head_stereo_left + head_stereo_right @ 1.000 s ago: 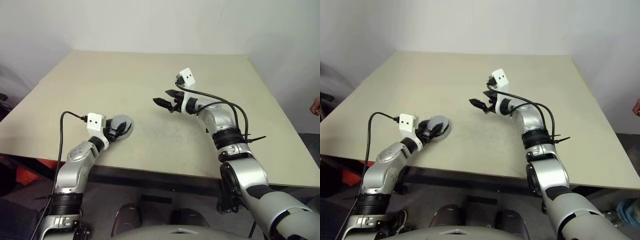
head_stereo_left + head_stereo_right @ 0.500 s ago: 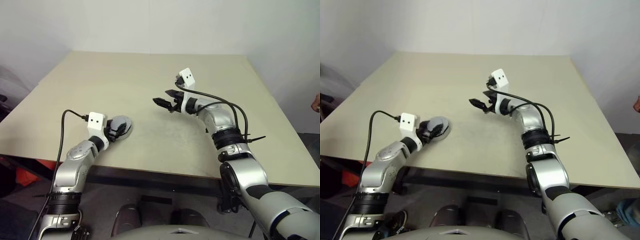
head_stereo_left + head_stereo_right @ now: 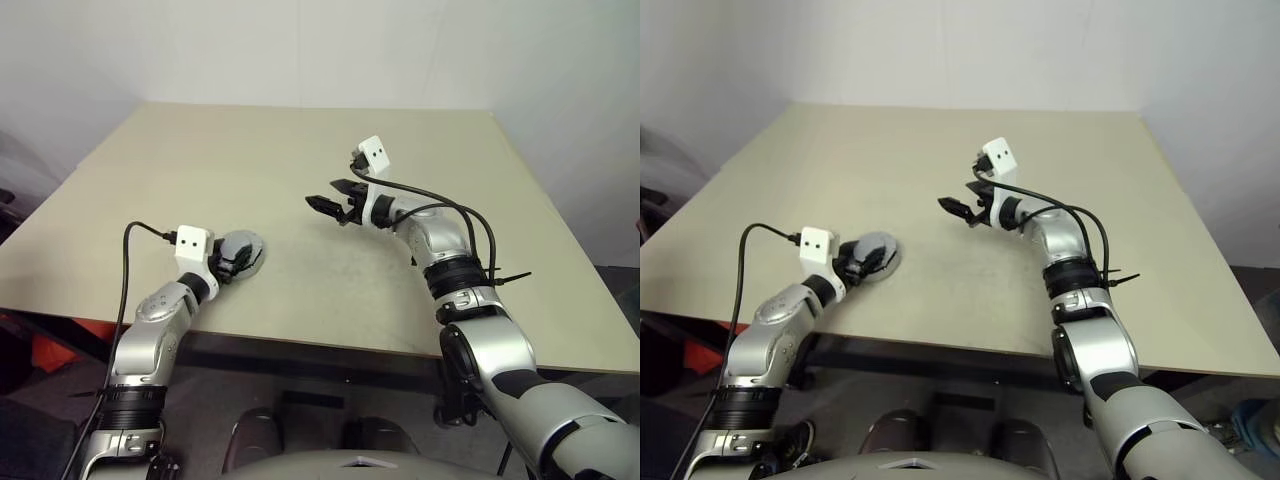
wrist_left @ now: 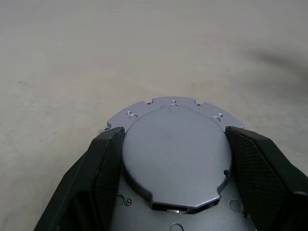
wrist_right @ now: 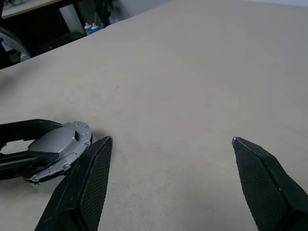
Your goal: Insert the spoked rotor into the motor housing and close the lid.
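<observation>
A round grey lid point(image 4: 173, 154) with a holed flange sits on top of the short silver motor housing point(image 5: 50, 166), near the table's front left edge. My left gripper point(image 3: 238, 258) is shut on the lid, its black fingers point(image 4: 108, 159) pressed to either side of the raised round plate. The spoked rotor is out of view. My right gripper point(image 3: 322, 194) hovers open above the middle of the table, well to the right of the housing, with nothing between its fingers point(image 5: 94, 178).
The beige table point(image 3: 300, 140) stretches bare behind and to the right of both grippers. Its front edge point(image 3: 300, 345) runs close in front of the left gripper. Dark clutter point(image 5: 57, 19) stands beyond the table's left side.
Both arms and the housing have stayed still. A person's hand at the far right edge of the head views has left the picture.
</observation>
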